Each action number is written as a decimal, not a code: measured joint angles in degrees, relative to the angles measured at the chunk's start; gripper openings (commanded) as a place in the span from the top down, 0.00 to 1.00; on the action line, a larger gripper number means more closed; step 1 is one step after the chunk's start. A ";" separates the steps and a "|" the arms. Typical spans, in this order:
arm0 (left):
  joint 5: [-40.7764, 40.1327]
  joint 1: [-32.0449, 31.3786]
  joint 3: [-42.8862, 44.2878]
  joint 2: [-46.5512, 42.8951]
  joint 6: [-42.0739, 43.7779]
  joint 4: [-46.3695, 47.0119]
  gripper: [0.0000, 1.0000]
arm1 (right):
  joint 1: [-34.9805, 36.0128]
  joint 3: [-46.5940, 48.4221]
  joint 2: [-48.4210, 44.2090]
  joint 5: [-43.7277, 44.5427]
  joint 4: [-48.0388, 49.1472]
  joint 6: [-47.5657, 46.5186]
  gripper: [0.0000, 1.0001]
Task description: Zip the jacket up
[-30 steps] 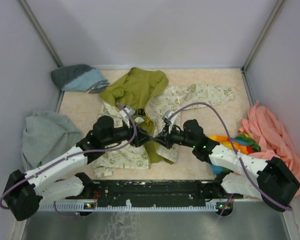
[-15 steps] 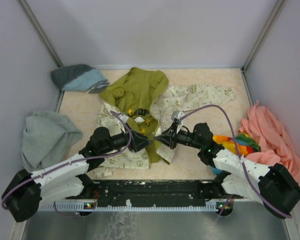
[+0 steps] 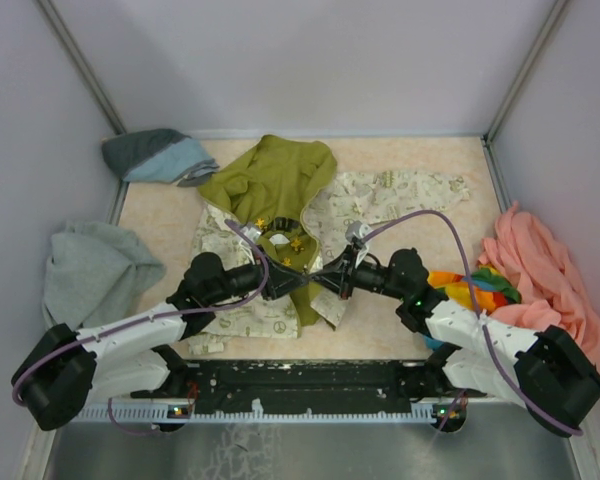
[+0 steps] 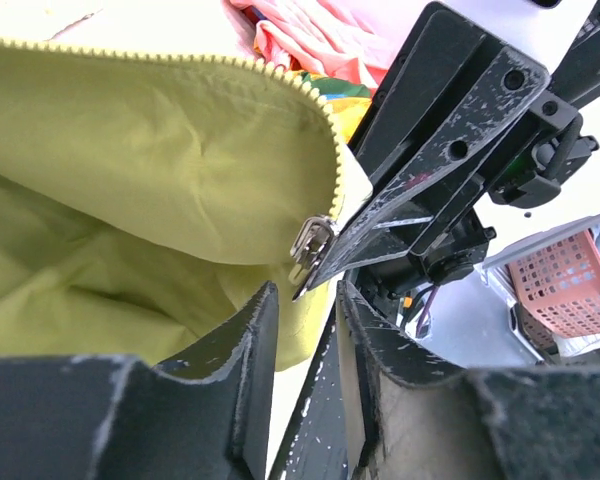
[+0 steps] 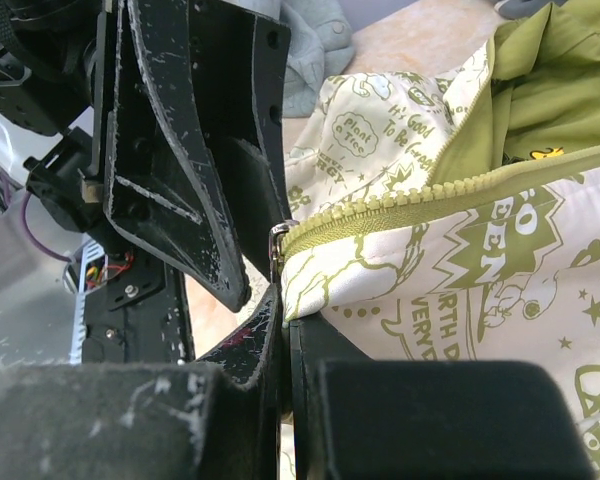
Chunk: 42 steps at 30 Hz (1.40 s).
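The jacket (image 3: 270, 180) lies open on the table, cream print outside, olive lining and hood up. My right gripper (image 3: 327, 281) is shut on the lower corner of the jacket's right front panel (image 5: 460, 270), just below the olive zipper teeth (image 5: 400, 205); in the right wrist view the gripper (image 5: 285, 320) holds it right under the metal slider (image 5: 278, 243). My left gripper (image 3: 296, 283) faces it, tips nearly touching. Its jaws (image 4: 305, 300) stand a little apart with nothing between them, just under the slider (image 4: 310, 243) and the olive lining (image 4: 130, 170).
A grey sweatshirt (image 3: 95, 270) lies at the left edge, a blue-grey garment (image 3: 155, 155) at the back left. A peach-pink garment (image 3: 540, 270) and a multicoloured cloth (image 3: 470, 285) lie at the right. Walls close in three sides.
My left gripper drew back toward its base, then came forward again to the right gripper. The right gripper rose slightly with the hem corner.
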 measured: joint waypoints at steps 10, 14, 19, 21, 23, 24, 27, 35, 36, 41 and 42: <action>0.09 0.00 0.00 -0.13 -0.09 -0.31 0.92 | 0.00 -0.61 0.39 0.09 0.90 0.11 1.00; 0.24 0.00 0.09 -0.13 -0.09 -0.72 1.00 | 0.00 -0.66 0.37 0.59 0.85 0.28 1.00; 0.59 -0.02 0.13 -0.13 -0.04 -1.53 1.00 | 0.00 -1.36 0.37 1.33 1.27 0.52 1.00; 0.70 -0.02 0.42 -0.13 0.04 -2.67 1.00 | 0.00 -1.36 0.37 1.51 1.22 0.52 1.00; 0.68 -0.02 1.36 -0.13 0.13 -4.92 0.91 | 0.00 -1.36 0.37 1.70 1.03 0.52 1.00; 0.59 -0.02 1.86 -0.13 0.26 -6.10 0.87 | 0.00 -1.36 0.37 1.79 0.92 0.50 1.00; -0.07 -0.02 3.98 -0.13 0.48 -11.72 0.75 | 0.00 -1.36 0.37 1.75 0.37 0.20 1.00; -5.05 -0.07 8.87 -3.41 0.26 -31.01 0.53 | -0.07 -1.38 -0.20 2.73 -2.03 -1.90 1.00; -6.03 -0.09 9.73 -3.82 0.07 -33.92 0.52 | -0.20 -1.49 -0.59 3.13 -2.45 -2.29 1.00; -12.41 -1.97 14.12 -2.93 -1.29 -48.50 0.48 | -0.26 -3.06 -3.76 6.05 -5.55 -4.74 1.00; -14.38 -3.02 15.37 -2.01 -1.57 -51.87 0.47 | -0.26 -3.39 -4.31 6.71 -6.12 -5.20 1.00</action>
